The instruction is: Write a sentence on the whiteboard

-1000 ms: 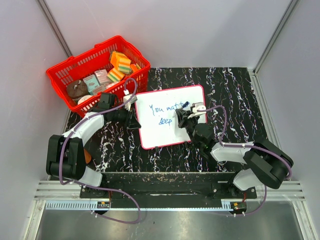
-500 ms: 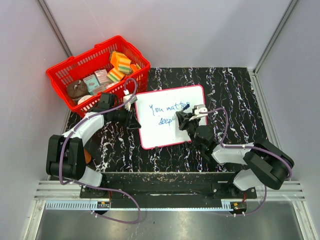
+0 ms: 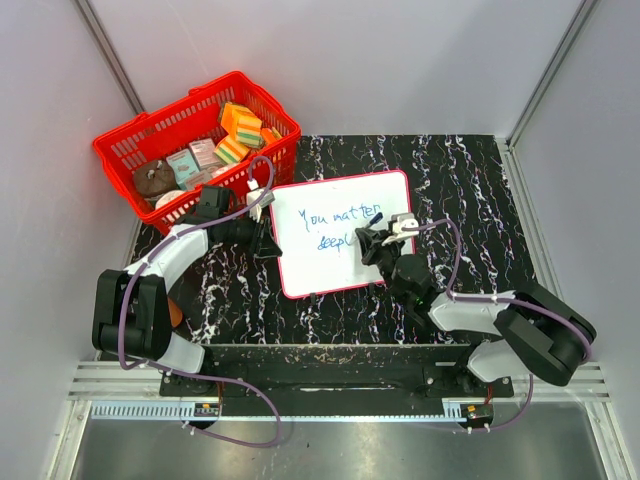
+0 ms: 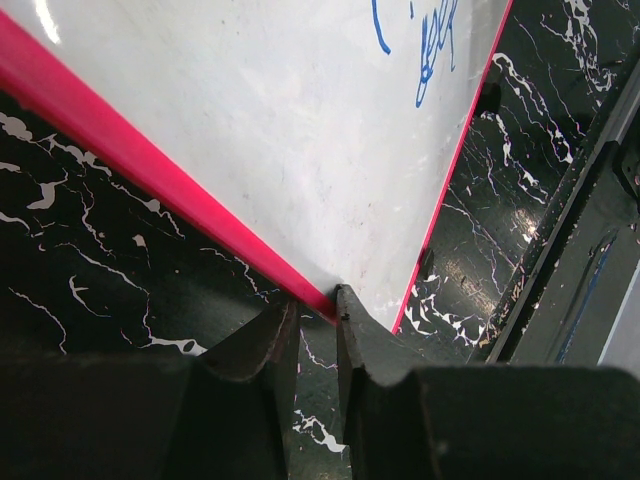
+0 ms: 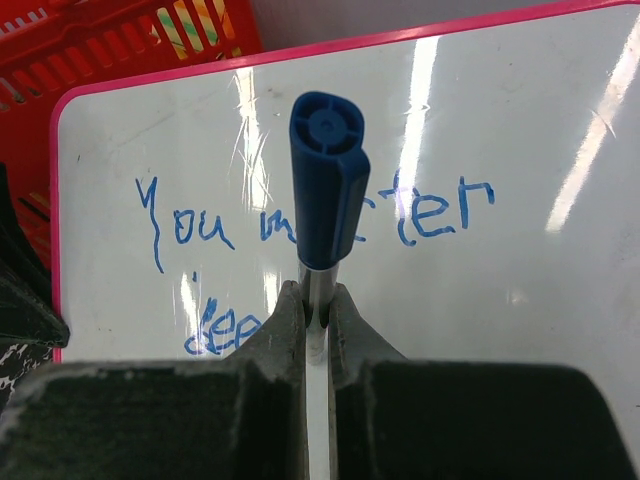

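1. Right claw [image 5: 317, 300] was clamped on a blue marker [image 5: 328, 190], held upright over the whiteboard [image 3: 320, 272].
2. Left claw [image 4: 318, 312] pinched the whiteboard's red left edge.
3. Whiteboard sat mid-table [image 3: 470, 180]; its sentence [image 3: 338, 228] read "You matter" above a partial second line.
4. Red basket [image 3: 120, 150] stood far left.
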Motion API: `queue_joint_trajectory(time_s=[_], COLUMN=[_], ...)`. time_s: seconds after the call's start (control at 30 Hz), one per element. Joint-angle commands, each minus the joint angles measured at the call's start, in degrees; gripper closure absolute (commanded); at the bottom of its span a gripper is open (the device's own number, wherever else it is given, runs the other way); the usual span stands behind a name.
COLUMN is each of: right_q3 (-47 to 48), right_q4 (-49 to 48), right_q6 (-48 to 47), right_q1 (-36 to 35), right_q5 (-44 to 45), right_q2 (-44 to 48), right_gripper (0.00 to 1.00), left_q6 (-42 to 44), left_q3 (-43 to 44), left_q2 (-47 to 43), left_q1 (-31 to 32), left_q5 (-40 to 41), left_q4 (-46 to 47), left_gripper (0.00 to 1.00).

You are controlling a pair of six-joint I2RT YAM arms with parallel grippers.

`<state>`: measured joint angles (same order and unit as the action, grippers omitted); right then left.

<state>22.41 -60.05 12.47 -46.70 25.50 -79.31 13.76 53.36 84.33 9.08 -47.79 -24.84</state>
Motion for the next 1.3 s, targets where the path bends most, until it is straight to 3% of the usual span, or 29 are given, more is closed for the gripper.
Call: queue_joint_trajectory(time_s=[0.0, 0.33, 1.27], right_q3=[0.3, 2.5, 4.5], right_q4=[1.2, 3.3, 2.1], right_q6=[-0.9, -3.6, -3.8], right_q1=[0.5, 0.6, 0.6], right_q5=[2.0, 2.5, 3.5], right_q2=[2.4, 7.0, -0.4], right_gripper=[1.00, 1.00, 1.00], left_q6=[3.1, 3.0, 3.2], left_q3=[0.5, 0.5, 0.5], left_q2=[-2.2, -2.2, -2.3], left_q1=[0.2, 0.2, 0.2], left_q5=[-0.2, -0.2, -0.2], left_q4=[2.3, 2.3, 2.3], left_gripper=[1.00, 1.00, 1.00])
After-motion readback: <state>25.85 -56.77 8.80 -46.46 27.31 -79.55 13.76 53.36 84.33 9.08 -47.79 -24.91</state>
